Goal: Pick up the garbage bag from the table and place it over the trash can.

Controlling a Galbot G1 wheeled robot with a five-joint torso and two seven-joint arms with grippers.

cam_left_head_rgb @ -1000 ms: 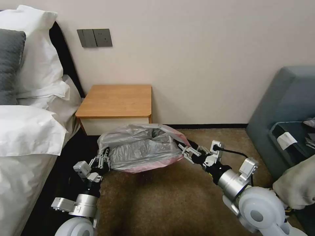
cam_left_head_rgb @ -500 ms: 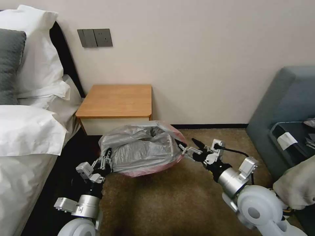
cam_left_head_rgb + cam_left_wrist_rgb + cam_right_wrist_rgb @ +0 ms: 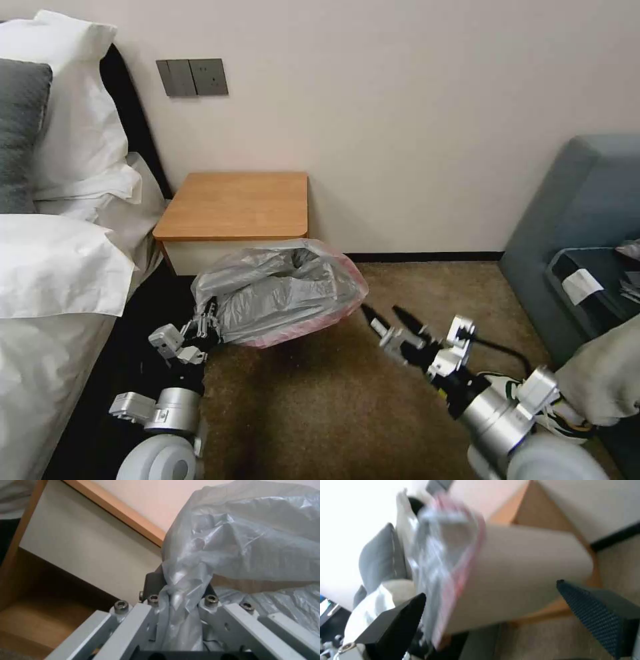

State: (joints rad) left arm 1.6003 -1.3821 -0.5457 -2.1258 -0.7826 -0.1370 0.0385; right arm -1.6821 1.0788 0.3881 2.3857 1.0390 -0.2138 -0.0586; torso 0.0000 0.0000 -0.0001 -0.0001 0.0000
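The garbage bag [image 3: 280, 290] is a crinkly grey plastic bag with a pinkish-red rim, spread over the trash can in front of the table [image 3: 233, 207]. My left gripper [image 3: 205, 325] is shut on the bag's left edge. In the left wrist view a twisted bunch of bag [image 3: 181, 590] is pinched between the fingers [image 3: 126, 615]. My right gripper [image 3: 383, 319] is open over the carpet, to the right of the bag and clear of it. In the right wrist view the cream trash can [image 3: 526, 572] wears the bag's rim [image 3: 453, 562], and my right gripper [image 3: 490, 588] stands wide open.
A bed [image 3: 53, 267] with white pillows is on the left, close to my left arm. A grey-blue sofa [image 3: 580, 213] stands on the right. A person's foot in a shoe [image 3: 517, 387] rests on the carpet by my right arm. Brown carpet [image 3: 313, 400] stretches in front of the can.
My right gripper has opened, let go of the bag's right rim and drawn back towards me. The bag has settled slightly to the left. My left gripper still holds its edge.
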